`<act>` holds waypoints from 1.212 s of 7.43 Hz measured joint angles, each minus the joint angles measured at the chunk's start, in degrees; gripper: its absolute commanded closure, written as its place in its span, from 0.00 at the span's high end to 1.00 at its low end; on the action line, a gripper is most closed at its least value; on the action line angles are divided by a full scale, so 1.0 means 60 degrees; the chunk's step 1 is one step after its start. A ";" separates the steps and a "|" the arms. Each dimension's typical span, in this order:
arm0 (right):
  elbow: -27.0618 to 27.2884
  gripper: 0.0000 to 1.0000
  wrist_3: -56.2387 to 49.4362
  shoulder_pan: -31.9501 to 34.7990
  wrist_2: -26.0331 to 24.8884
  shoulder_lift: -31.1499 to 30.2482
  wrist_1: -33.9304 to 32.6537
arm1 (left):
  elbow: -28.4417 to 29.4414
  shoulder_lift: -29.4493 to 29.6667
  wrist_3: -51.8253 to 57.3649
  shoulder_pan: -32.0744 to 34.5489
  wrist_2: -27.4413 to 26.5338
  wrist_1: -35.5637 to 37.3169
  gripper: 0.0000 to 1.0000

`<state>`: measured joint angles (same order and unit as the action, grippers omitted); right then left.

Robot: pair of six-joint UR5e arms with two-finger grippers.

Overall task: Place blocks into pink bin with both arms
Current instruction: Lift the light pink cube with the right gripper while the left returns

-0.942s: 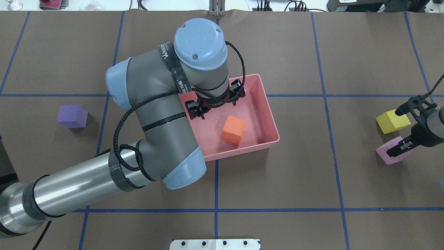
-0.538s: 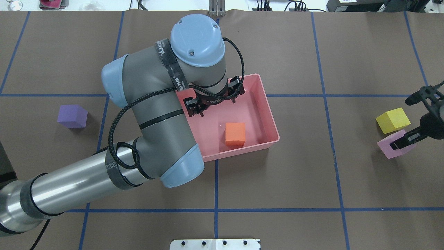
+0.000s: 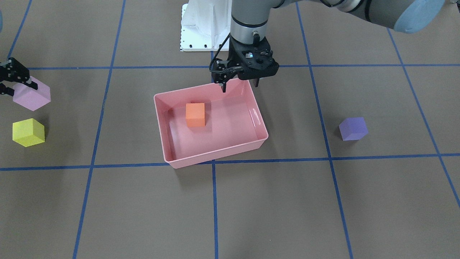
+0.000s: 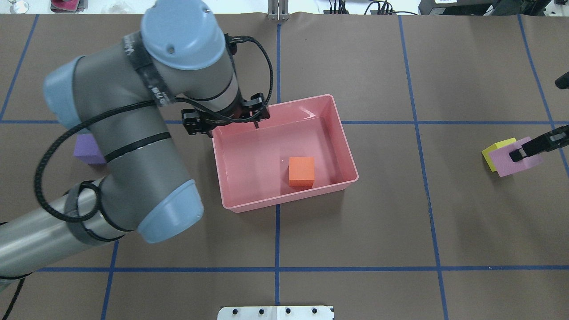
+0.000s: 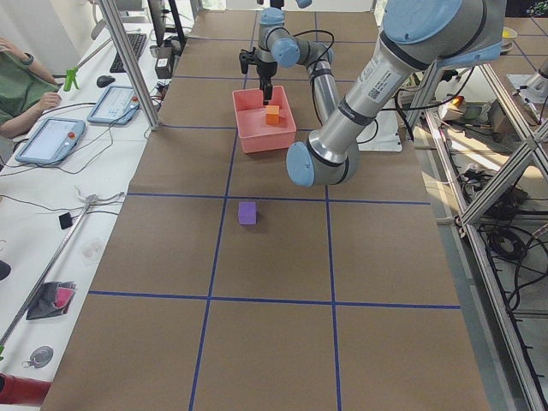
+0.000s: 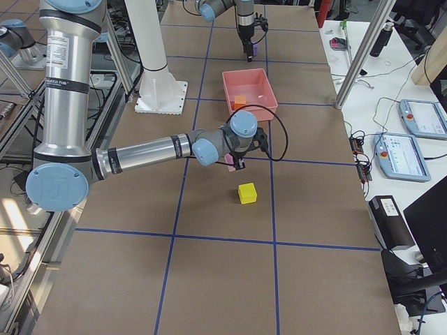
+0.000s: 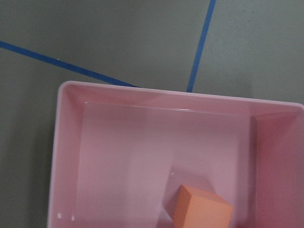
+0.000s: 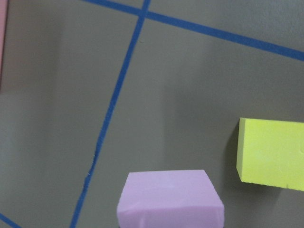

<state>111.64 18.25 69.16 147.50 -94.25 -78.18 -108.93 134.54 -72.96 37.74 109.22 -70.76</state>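
Overhead exterior: right jaws pinch lilac block (image 4: 511,166), left jaws spread, well apart from orange block (image 4: 301,171).

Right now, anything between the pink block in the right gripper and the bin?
Nothing visible: only bare table between the pink block and the bin. The yellow block sits off that line; the left gripper hangs at the bin's opposite end.

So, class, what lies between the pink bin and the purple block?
Only bare table crossed by one blue tape line, seen in the front-facing view.
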 measured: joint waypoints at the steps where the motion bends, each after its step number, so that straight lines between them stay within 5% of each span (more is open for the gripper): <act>1: 0.0497 0.00 0.0044 0.0213 0.0126 0.0624 -0.1279 | -0.0616 -0.0873 0.1007 0.0317 0.0066 0.0126 1.00; 4: 0.0787 0.00 0.1384 -0.0196 -0.0180 0.3656 -0.4503 | -0.1081 -0.3410 0.3625 0.1436 0.0835 -0.1132 1.00; 6: 0.0770 0.00 0.3418 -0.1154 -0.0867 0.5112 -0.4966 | -0.0722 -0.4850 0.4014 0.1800 0.1028 -0.3051 1.00; 9: 0.0619 0.00 0.5259 -0.2729 -0.2201 0.6296 -0.4998 | 0.0468 -0.5342 0.4132 0.1922 0.1033 -0.4504 1.00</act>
<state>115.35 49.80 52.79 134.29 -56.47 -108.17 -106.12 102.49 -48.17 49.27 115.41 -97.78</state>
